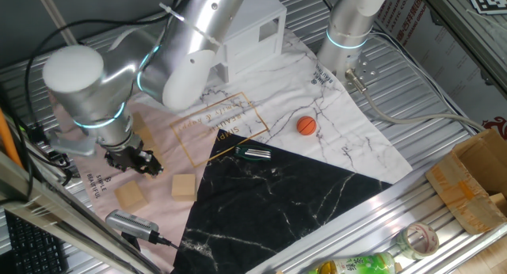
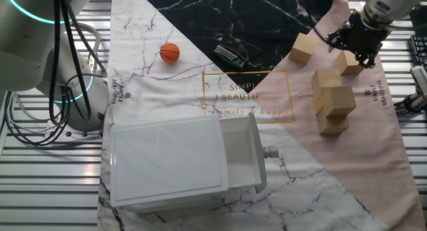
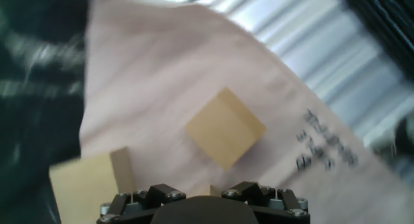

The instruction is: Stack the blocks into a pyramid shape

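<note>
Two loose blocks lie on the pink cloth: one [image 1: 131, 196] [image 2: 349, 63] [image 3: 224, 127] near the printed text, the other [image 1: 184, 186] [image 2: 302, 47] [image 3: 90, 185] by the black marble part. Three more blocks [image 2: 327, 77] [image 2: 339, 101] [image 2: 332, 123] crowd together, the middle one apparently resting on the other two. My gripper [image 1: 139, 161] [image 2: 358, 49] hovers beside the block near the text. In the hand view its two open fingers show at the bottom edge, with a tan sliver [image 3: 210, 188] between them.
A white cabinet with an open drawer stands at the back of the cloth. An orange ball [image 1: 306, 125] [image 2: 169, 53] and a small dark tool [image 1: 253, 154] [image 2: 230, 55] lie mid-cloth. A cardboard box [image 1: 475, 187] sits at one side, and cables lie near the cloth's edge.
</note>
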Motion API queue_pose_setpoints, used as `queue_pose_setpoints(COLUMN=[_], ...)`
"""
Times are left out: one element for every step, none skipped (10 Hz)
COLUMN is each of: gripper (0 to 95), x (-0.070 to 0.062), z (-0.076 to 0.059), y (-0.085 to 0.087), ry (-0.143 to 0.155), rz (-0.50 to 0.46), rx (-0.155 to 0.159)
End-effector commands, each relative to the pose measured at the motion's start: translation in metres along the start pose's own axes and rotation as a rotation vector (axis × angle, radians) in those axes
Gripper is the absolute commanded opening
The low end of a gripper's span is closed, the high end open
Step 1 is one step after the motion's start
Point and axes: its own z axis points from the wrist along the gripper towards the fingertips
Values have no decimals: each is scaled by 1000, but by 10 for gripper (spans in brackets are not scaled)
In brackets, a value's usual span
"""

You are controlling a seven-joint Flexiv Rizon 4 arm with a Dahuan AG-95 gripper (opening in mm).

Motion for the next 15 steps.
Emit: queue_pose_setpoints(gripper=[760,760,760,760,760,760,760,760,760,760,760,760,760,760,760], x=[-2,-2,-2,-2,-1,-1,-1,0,0,0,0,0,0,0,0], z=[2,2,3,3,4,5,8,12,16,18,19,19,19,19,19], y=[-4,-4,-4,-5,-6,-7,-11,-14,-17,-17,-18,-18,-18,-19,-18], ry=[-12,-5,-1,3,0,-7,-13,-19,-31,-35,-33,-36,-38,-36,-36], rz=[522,569,616,645,668,691,699,698,692,691,690,693,698,699,696], rx=[-20,-20,-14,20,37,37,40,40,43,42,39,39,37,33,32])
